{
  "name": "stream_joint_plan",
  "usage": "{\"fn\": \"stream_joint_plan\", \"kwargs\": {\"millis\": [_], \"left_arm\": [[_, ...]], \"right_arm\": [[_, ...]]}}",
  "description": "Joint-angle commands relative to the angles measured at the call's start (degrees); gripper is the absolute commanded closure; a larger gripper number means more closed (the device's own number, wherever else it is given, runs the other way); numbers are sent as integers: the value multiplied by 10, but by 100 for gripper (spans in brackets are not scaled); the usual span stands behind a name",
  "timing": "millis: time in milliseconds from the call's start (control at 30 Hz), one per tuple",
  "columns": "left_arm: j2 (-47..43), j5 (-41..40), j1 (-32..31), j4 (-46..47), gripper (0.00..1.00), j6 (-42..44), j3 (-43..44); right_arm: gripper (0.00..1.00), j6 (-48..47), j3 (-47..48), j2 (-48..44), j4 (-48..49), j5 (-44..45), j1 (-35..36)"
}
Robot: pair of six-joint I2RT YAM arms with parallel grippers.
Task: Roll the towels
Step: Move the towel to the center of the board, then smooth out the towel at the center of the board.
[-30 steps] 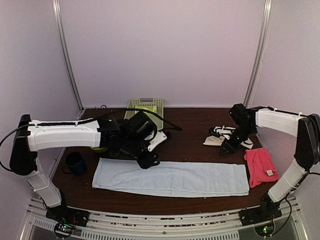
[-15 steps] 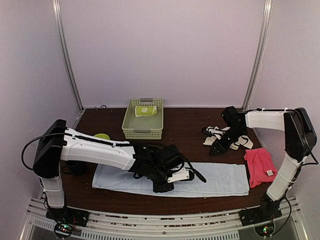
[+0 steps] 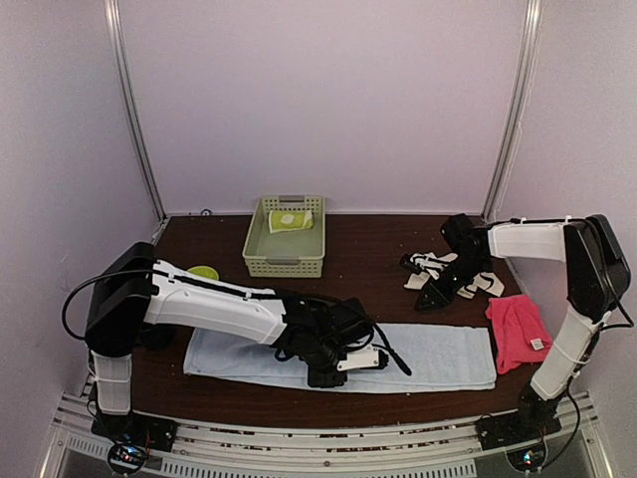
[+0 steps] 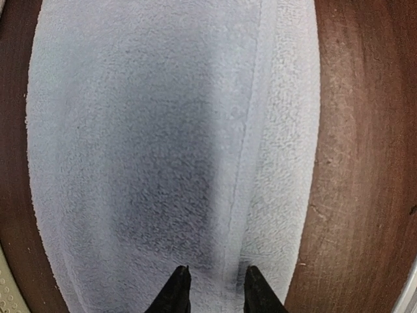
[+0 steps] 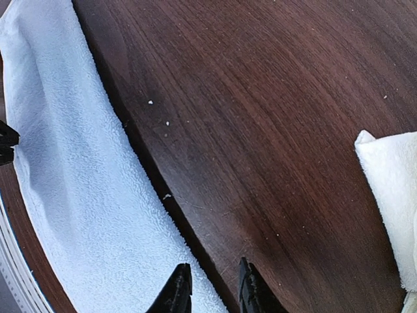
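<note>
**Left gripper (image 4: 215,290) over the light blue towel (image 4: 163,130), jaws partly open and empty**

Its tips sit low beside the towel's stitched hem; whether they touch the pile cannot be told. The right gripper (image 5: 212,290), narrowly parted and holding nothing, hangs above bare table (image 5: 260,130) between that towel's edge and the cream-white towel (image 5: 391,189), which the frame cuts off. The green basket (image 3: 257,261) holds the lime-green towel (image 3: 291,220). The pink towel (image 3: 518,334) lies far right.

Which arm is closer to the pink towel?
Right. The right end effector hangs close by the pink towel; the left end effector is farther off, over the blue towel.
</note>
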Motion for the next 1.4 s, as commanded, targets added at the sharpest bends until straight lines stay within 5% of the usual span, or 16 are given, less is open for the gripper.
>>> {"fn": "stream_joint_plan", "kwargs": {"millis": [0,233,433,967,1367], "left_arm": [[15,-45,-2,-11,71,4,10],[22,-48,-2,-13,76,6,21],[10,-6,-3,-16,68,13,11],[-15,15,-3,-42,96,2,33],[1,67,-15,-80,96,-12,24]], "right_arm": [[73,-11,-4,-5,-3,-19,4],[73,-15,-7,-5,-6,-19,3],[74,-15,-7,-5,-8,-20,3],[76,-16,-6,2,-10,-19,4],[76,-18,-4,9,-12,-17,4]]}}
